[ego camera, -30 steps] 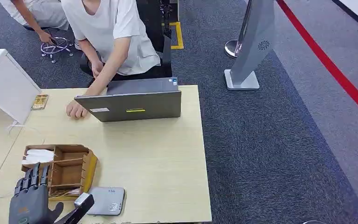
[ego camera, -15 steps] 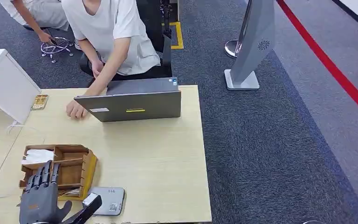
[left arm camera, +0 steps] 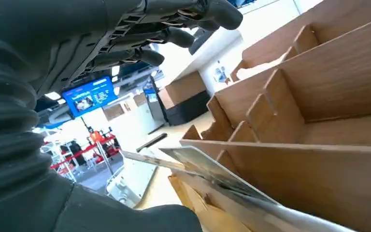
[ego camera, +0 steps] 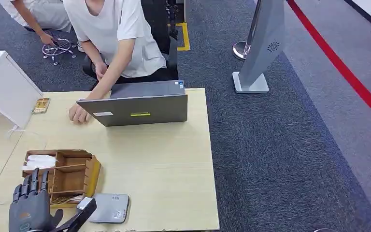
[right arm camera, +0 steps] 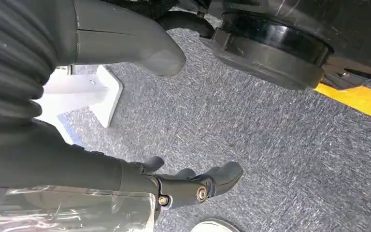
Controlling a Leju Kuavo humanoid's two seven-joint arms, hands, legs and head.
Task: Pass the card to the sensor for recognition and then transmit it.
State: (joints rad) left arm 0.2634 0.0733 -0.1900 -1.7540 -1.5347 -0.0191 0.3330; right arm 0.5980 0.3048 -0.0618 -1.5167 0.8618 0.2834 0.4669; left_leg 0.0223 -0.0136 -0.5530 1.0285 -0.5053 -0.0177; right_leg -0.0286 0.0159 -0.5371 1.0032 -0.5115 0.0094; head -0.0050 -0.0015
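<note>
Light wood desk (ego camera: 164,164): laptop (ego camera: 137,107) along the far edge, wooden organizer (ego camera: 65,175) by the near-left corner, grey sensor (ego camera: 110,208) at the near edge beside it.

Brown wooden organizer (ego camera: 72,171) (pale table (ego camera: 164,159)) — grey sensor (ego camera: 108,208)

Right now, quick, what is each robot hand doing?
Left hand: open, fingers spread over the brown wooden divided box, holding nothing.
Right hand: open, hanging over the grey carpet, holding nothing.
</note>
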